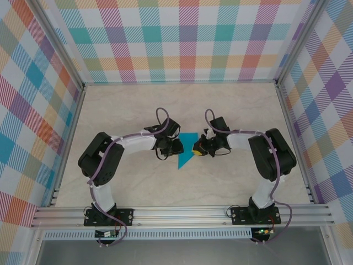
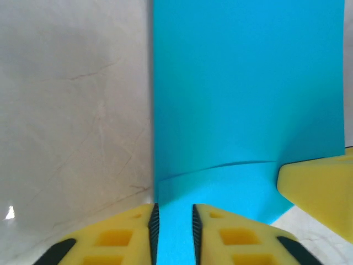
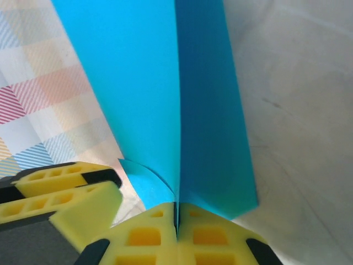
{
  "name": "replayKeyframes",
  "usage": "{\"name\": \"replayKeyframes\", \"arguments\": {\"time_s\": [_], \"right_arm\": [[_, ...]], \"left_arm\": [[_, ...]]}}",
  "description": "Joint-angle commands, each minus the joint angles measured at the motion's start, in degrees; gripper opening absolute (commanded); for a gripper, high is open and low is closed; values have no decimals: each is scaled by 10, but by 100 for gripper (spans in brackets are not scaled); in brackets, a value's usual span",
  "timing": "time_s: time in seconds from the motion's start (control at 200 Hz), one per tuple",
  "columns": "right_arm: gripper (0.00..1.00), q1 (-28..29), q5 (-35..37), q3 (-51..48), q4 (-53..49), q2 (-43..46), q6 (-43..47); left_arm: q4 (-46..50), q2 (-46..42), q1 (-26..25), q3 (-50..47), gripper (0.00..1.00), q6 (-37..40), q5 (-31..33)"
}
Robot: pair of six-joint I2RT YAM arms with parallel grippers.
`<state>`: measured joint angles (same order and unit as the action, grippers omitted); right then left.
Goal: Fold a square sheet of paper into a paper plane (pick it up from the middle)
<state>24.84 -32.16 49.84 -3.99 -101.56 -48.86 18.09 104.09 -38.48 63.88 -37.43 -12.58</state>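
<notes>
The teal-blue paper plane (image 1: 184, 158), a narrow folded dart pointing toward the arms, is between the two grippers at the table's middle. My right gripper (image 3: 176, 212) is shut on the paper (image 3: 143, 83) at its centre crease, with two layers rising from the pinch line. My left gripper (image 2: 173, 226) is open a narrow way, and the paper (image 2: 248, 83) shows through the gap between its pads without being pinched. In the top view the left gripper (image 1: 177, 147) and right gripper (image 1: 197, 149) face each other across the paper's wide end. One right finger (image 2: 317, 187) shows at the paper's edge.
The beige tabletop (image 1: 132, 110) is walled by checkered panels (image 1: 182, 38) at the back and both sides. An aluminium rail (image 1: 182, 214) carries both arm bases at the near edge. A left finger (image 3: 71, 199) sits close beside the right gripper.
</notes>
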Motion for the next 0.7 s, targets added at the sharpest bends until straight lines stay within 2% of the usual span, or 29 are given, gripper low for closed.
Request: {"name": "replayKeyframes", "arguments": {"time_s": [0.0,0.17,0.35,0.555,0.7], "right_arm": [[0,8,72,3,-44,85,-3],[0,18,161,-3,-125,179,-21],[0,36,230,0,-175,246,-79],[0,77,301,41,-241,241,-147],[0,93,301,30,-231,208,-223]], "left_arm": [[-3,-66,10,-12,36,14,-7],[-50,-133,22,-42,50,21,-25],[-94,-184,25,-78,66,28,-36],[-110,-195,25,-96,72,44,-47],[-162,-198,22,-136,79,69,-74]]}}
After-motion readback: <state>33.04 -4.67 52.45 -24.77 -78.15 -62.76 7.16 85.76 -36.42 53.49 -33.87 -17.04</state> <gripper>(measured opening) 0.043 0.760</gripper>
